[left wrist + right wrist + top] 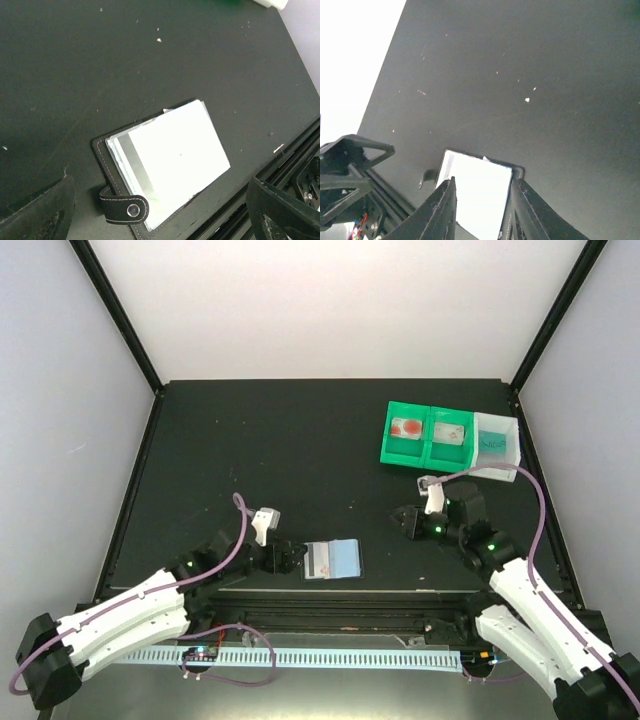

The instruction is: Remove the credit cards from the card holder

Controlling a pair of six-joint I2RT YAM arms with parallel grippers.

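Observation:
The black card holder lies open near the table's front edge. Its snap strap is folded over at the left. A whitish to pale blue credit card lies on top of its inner panels, and the edges of more cards show beneath it in the left wrist view. My left gripper is open and empty, just left of the holder, with its fingers spread wide on either side. My right gripper is open and empty, above the table to the holder's right. The card shows between its fingers.
A green-and-white three-compartment tray stands at the back right with a small red item in the left compartment. The metal rail of the table's front edge runs just in front of the holder. White specks dot the black tabletop.

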